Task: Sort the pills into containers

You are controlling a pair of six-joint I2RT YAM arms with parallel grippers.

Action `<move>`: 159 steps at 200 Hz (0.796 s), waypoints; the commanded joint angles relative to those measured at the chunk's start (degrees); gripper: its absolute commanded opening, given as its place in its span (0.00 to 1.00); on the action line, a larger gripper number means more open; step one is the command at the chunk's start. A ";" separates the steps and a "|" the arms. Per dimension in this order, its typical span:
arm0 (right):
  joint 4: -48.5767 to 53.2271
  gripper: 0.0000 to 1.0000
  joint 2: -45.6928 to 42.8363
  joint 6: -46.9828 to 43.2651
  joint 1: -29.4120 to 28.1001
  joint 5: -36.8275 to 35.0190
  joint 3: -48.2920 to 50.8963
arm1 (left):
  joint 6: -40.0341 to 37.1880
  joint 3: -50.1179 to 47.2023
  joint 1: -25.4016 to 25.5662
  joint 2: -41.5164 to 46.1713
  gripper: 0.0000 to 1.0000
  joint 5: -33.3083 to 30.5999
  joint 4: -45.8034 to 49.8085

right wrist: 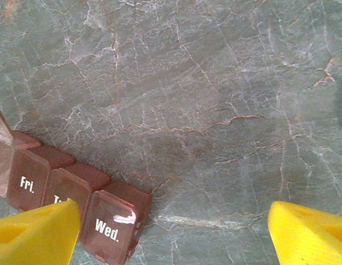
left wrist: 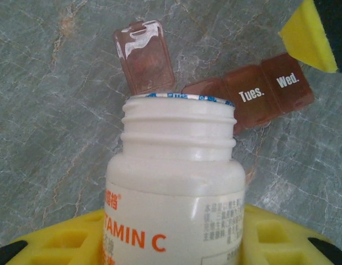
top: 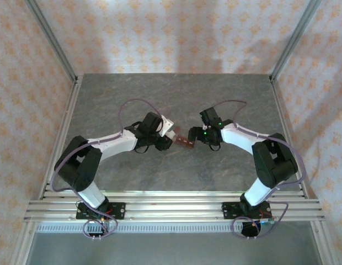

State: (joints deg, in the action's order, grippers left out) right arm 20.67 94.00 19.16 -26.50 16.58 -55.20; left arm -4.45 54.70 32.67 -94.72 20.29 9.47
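Containers [left wrist: 270, 94]: translucent brown squares, one lid [left wrist: 144, 55] up; ribbed white bottle [left wrist: 176, 165], seemingly plastic

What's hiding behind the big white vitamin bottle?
A brown pill box: one lid flipped up, Tues. and Wed. lids shut. The bottle covers the open compartment, so its contents are unseen.

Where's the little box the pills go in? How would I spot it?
Look at the middle of the grey stone table, in the gap between the left arm and the right arm. There lies the pill box, a small red-brown strip of square compartments. Unlike the white bottle near it, its lids carry day names like "Wed.", and one lid stands open.
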 commanded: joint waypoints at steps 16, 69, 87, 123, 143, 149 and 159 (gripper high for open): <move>2.63 0.88 1.25 -1.92 -1.03 -2.66 -2.10 | -1.87 3.88 0.74 -2.10 0.00 -1.29 6.73; 3.48 0.87 1.83 -2.56 -1.80 -2.96 -2.59 | -3.41 8.25 1.17 -5.31 0.00 -2.02 12.67; 3.66 0.87 1.98 -2.69 -1.71 -3.04 -2.63 | -3.91 9.58 1.25 -6.14 0.00 -2.44 14.35; 4.03 0.87 2.42 -2.86 -1.84 -3.04 -2.55 | -4.78 13.07 1.30 -8.09 0.00 -3.95 18.84; 4.04 0.87 2.56 -2.96 -1.87 -3.21 -2.46 | -5.42 14.77 1.26 -8.97 0.00 -4.27 21.10; 4.12 0.87 2.71 -2.99 -1.83 -3.22 -2.45 | -5.48 15.20 1.26 -9.31 0.00 -4.39 21.64; 4.12 0.87 2.77 -3.06 -1.81 -3.21 -2.46 | -5.78 16.06 1.28 -9.75 0.00 -4.49 22.66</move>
State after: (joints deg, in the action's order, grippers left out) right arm 23.22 96.27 17.21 -28.10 15.11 -56.27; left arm -8.29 67.92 33.67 -103.26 17.45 27.09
